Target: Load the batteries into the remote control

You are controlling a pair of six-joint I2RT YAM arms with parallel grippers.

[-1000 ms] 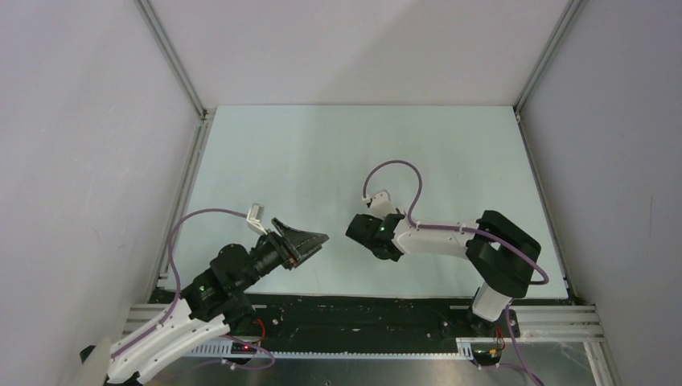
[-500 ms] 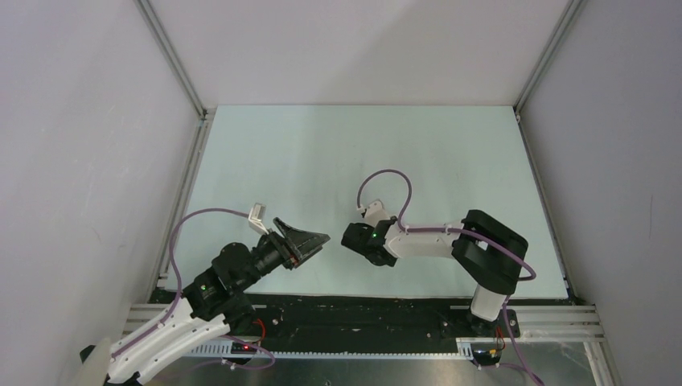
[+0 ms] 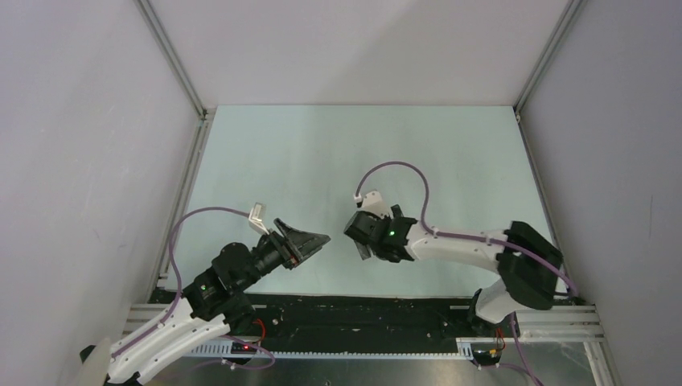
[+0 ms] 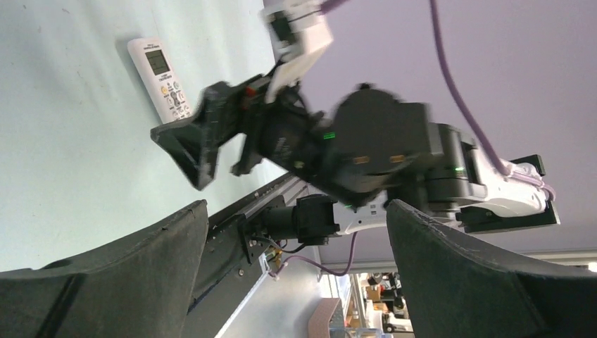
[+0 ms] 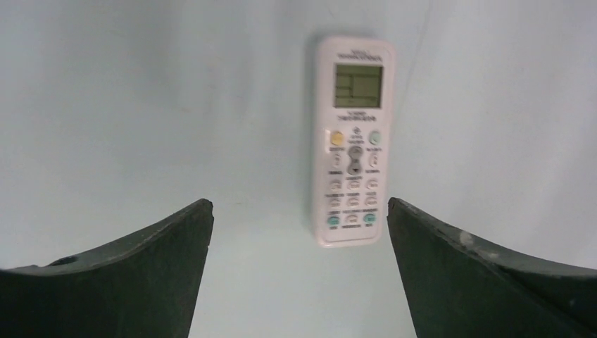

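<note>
The remote control (image 5: 355, 141) lies flat and face up on the pale worktop (image 5: 127, 98), with its screen and buttons showing. The right fingers (image 5: 464, 274) are spread wide with nothing between them, and they touch nothing. Seen from the right wrist, the remote lies ahead of them, inside the span of the gap. It sits nearer the finger on the right of that view than the other one. Its long axis runs straight away from the fingers — button end nearest, screen end farthest — so it lies crosswise to the line on which they shut. A closing would meet the two long edges, across the narrow width.

The left fingers (image 4: 141, 274) are also spread wide and empty. They stand well apart from the remote, with the right arm's wrist partly between, so the right arm is clearly the nearer. In the top view the remote cannot be made out; it is probably hidden under the right wrist.

No batteries show in any view, and the remote's back is turned down against the worktop. Loading is probably over — the right fingers have just let go of the remote and are drawing away.
</note>
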